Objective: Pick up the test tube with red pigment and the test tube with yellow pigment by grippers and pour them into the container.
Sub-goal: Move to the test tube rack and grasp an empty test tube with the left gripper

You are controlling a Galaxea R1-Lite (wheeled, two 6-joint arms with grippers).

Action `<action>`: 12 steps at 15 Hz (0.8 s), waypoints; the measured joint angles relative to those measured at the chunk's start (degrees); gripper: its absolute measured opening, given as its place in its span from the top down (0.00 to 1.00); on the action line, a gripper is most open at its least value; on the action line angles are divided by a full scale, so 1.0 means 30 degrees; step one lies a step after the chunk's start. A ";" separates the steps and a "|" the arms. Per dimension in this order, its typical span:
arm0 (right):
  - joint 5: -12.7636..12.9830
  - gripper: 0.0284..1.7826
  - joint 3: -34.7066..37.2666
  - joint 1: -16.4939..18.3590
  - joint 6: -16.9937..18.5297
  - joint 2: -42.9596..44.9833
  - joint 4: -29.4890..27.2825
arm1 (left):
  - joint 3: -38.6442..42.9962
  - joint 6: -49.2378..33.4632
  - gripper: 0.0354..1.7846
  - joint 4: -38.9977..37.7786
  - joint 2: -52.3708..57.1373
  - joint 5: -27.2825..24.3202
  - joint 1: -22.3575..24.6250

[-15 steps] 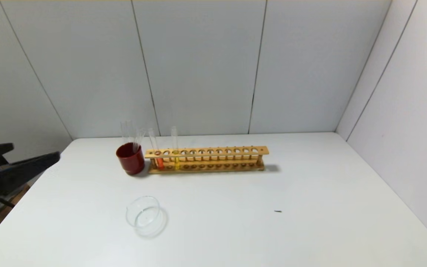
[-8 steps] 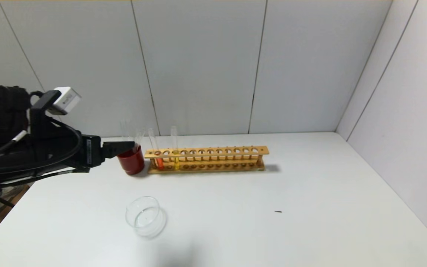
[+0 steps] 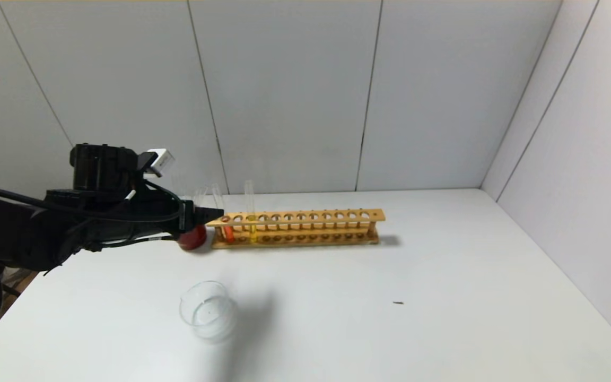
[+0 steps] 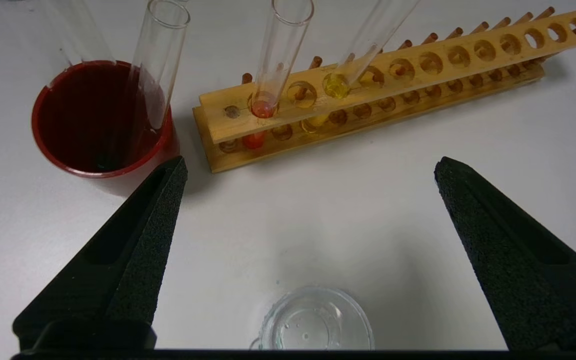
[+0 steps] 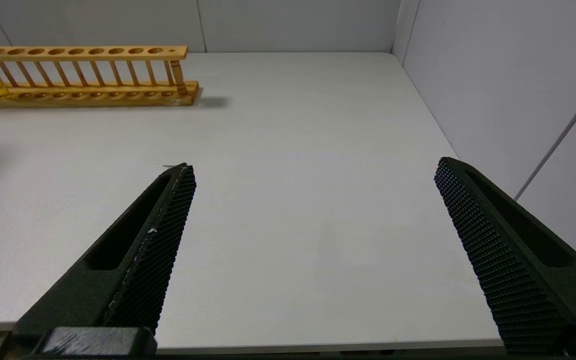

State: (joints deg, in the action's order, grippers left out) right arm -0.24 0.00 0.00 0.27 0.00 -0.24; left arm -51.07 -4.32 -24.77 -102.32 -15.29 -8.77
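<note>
White table (image 3: pixel 443 276) (matte) carries rack (image 3: pixel 305 228), cup (image 3: pixel 193 240), container (image 3: pixel 207 313).

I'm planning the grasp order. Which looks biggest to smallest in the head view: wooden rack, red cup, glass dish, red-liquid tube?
1. Wooden rack, clearly the largest.
2. Glass dish, though it sits nearer the camera.
3. Red cup, partly hidden by the left gripper.
4. Red-liquid tube, the thinnest.
</note>
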 joint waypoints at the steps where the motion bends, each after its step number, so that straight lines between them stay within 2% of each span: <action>1: 0.0000 0.02 0.0000 0.0000 0.0000 0.0000 0.0000 | -0.0488 -0.0077 0.03 -0.0008 -0.0549 0.0000 -0.0045; 12: 0.0008 0.02 0.0000 0.0000 0.0000 0.0000 -0.0008 | -0.5563 -0.0370 0.03 0.0211 -0.4913 0.0662 -0.0081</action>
State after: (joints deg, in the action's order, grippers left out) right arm -0.22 0.00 0.00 0.27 0.00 -0.27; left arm -67.76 -5.42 -24.14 -117.05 -13.30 -9.01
